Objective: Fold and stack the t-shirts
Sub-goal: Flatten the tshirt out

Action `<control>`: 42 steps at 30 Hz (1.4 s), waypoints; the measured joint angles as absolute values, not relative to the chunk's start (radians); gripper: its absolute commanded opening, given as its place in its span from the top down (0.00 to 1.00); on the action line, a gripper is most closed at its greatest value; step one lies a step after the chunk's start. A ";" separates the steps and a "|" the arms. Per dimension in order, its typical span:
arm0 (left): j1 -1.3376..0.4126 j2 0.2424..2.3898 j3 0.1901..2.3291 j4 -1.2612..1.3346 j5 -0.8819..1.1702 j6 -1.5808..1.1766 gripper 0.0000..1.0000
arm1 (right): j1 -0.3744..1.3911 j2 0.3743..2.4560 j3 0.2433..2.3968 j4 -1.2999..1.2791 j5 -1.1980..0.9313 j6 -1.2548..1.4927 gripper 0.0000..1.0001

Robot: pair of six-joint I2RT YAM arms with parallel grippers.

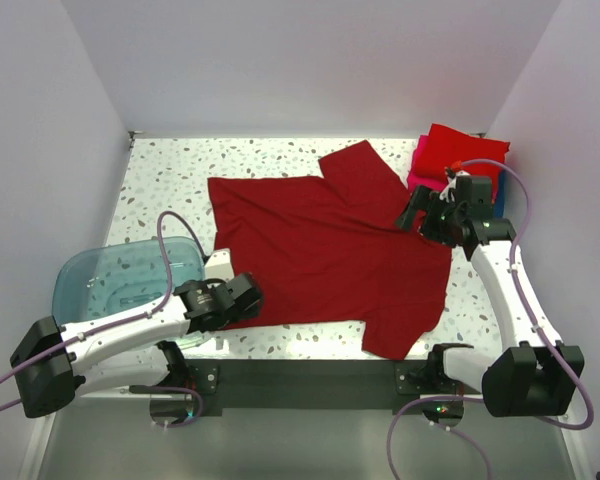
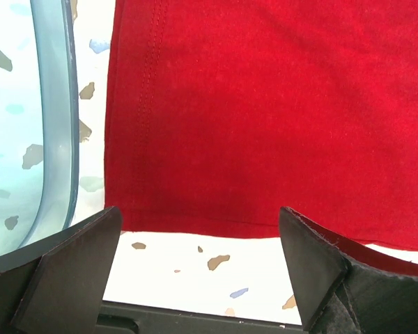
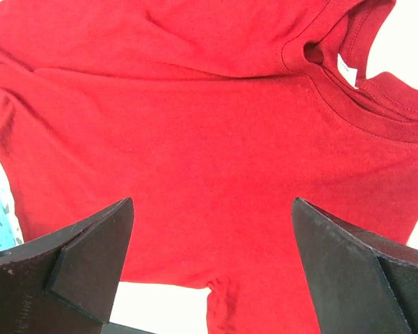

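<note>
The dark red t-shirt (image 1: pixel 330 250) lies spread flat on the tabletop (image 1: pixel 170 170), hem towards the left arm, collar (image 3: pixel 327 59) towards the right; a stack of folded shirts (image 1: pixel 460 155) sits in the far right corner, and the blue tub (image 1: pixel 120 275) stands just beside the hem on the left.

The left claw (image 2: pixel 200 229) hangs over the near hem corner (image 2: pixel 115 209) with its jaws spread as wide as they go, gripping nothing; the right claw (image 3: pixel 212 216) hovers above the chest just below the collar, equally wide and empty.

The step in hand looks like the first fold, with no cloth pinched yet. To do it well, each claw should probably come down on an edge rather than the middle; the left one should take the corner squarely, catching both layers and keeping clear of the tub wall. The right one seems set too far inboard, so it likely needs to shift towards the near shoulder or sleeve; both pinches should lift together, keeping the cloth taut so that the crease falls straight.
</note>
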State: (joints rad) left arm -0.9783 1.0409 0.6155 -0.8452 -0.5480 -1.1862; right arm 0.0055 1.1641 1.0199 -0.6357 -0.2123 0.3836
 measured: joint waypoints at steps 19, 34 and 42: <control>-0.983 1.133 0.628 -0.745 -0.698 -1.088 0.00 | 0.006 1.137 0.996 -0.637 -0.212 0.376 0.01; -1.141 1.140 0.608 -0.776 -0.664 -1.196 0.06 | 0.006 1.116 0.956 -0.636 -0.213 0.373 0.01; -1.149 1.155 0.565 -0.834 -0.667 -1.385 0.16 | 0.006 1.112 0.941 -0.635 -0.223 0.373 0.02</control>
State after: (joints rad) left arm -1.1488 1.1549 0.5648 -0.8341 -0.6674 -1.3853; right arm 0.0055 1.1118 0.9413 -0.6353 -0.2230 0.3729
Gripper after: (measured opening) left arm 0.878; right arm 0.985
